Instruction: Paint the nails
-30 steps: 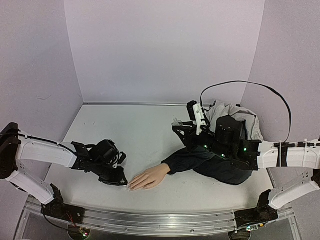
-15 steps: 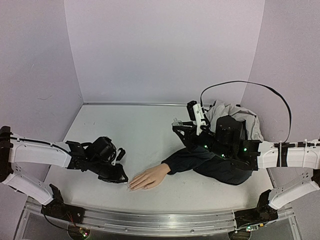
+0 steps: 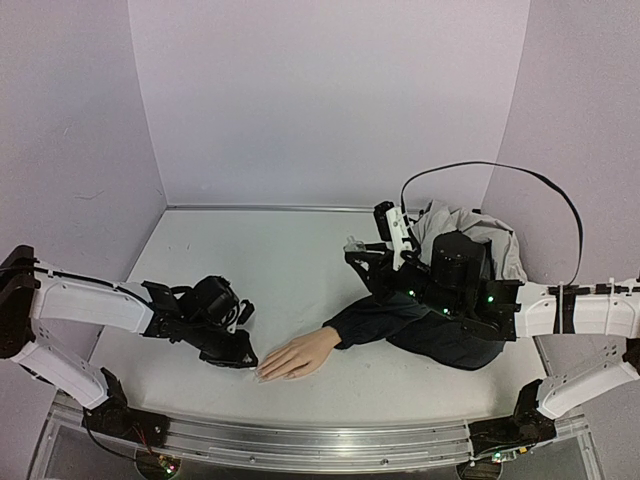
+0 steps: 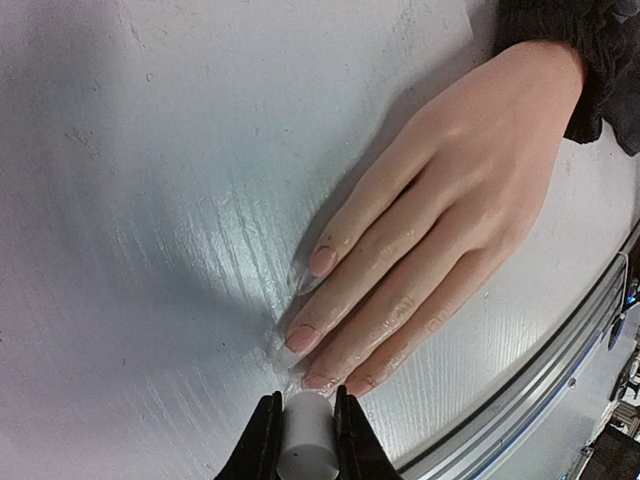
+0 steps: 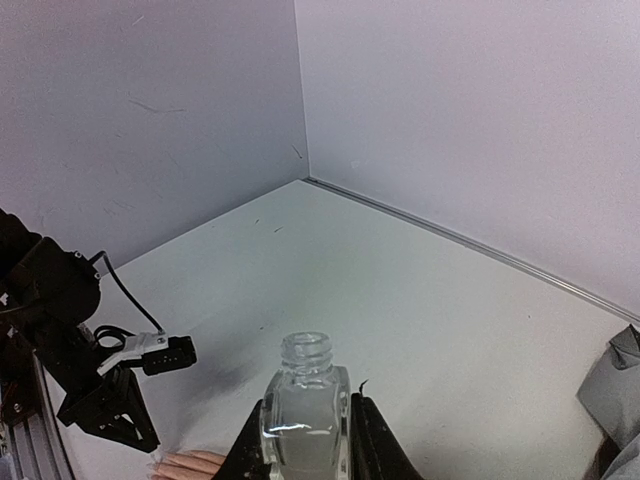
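Observation:
A peach mannequin hand (image 3: 297, 356) in a dark navy sleeve (image 3: 400, 322) lies flat on the white table, fingers pointing left. Its nails (image 4: 322, 262) look pale pink and glossy in the left wrist view. My left gripper (image 4: 303, 405) is shut on a white cylindrical brush cap (image 4: 303, 432), just short of the ring fingernail (image 4: 320, 380); the brush itself is hidden under the cap. My right gripper (image 5: 305, 415) is shut on a small clear glass bottle (image 5: 303, 395), uncapped and upright, held above the table over the sleeve (image 3: 365, 258).
A wet clear smear (image 4: 285, 300) shines on the table beside the fingertips. A grey cloth (image 3: 480, 235) is bunched behind the right arm. A metal rail (image 3: 300, 440) runs along the near edge, close to the hand. Walls enclose three sides.
The left arm drifted slightly left and then back to the fingertips, still shut on the cap. The right arm and the bottle have not moved.

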